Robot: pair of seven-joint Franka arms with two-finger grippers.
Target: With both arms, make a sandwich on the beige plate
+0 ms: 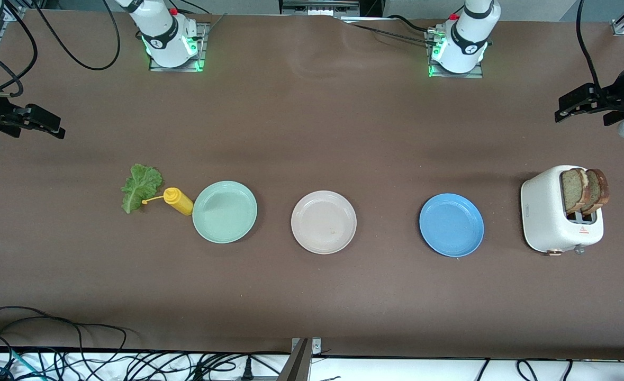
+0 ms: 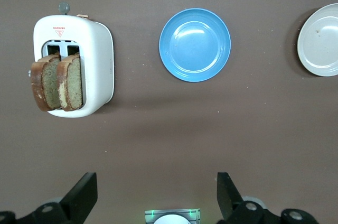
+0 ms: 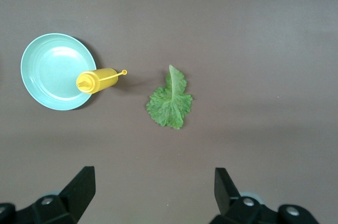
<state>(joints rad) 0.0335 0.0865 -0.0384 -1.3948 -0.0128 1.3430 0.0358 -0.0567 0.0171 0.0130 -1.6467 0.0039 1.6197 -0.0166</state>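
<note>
The beige plate lies bare at the table's middle. Two tan bread slices with dark crust stand in the slots of a white toaster toward the left arm's end. A ruffled green lettuce leaf lies flat on the table toward the right arm's end. My left gripper hangs open and holds nothing, high over the table at the left arm's end. My right gripper hangs open and holds nothing, high over the right arm's end.
A mint green plate lies beside the beige one, with a yellow squeeze bottle lying between it and the lettuce. A blue plate lies between the beige plate and the toaster. Cables run along the table's near edge.
</note>
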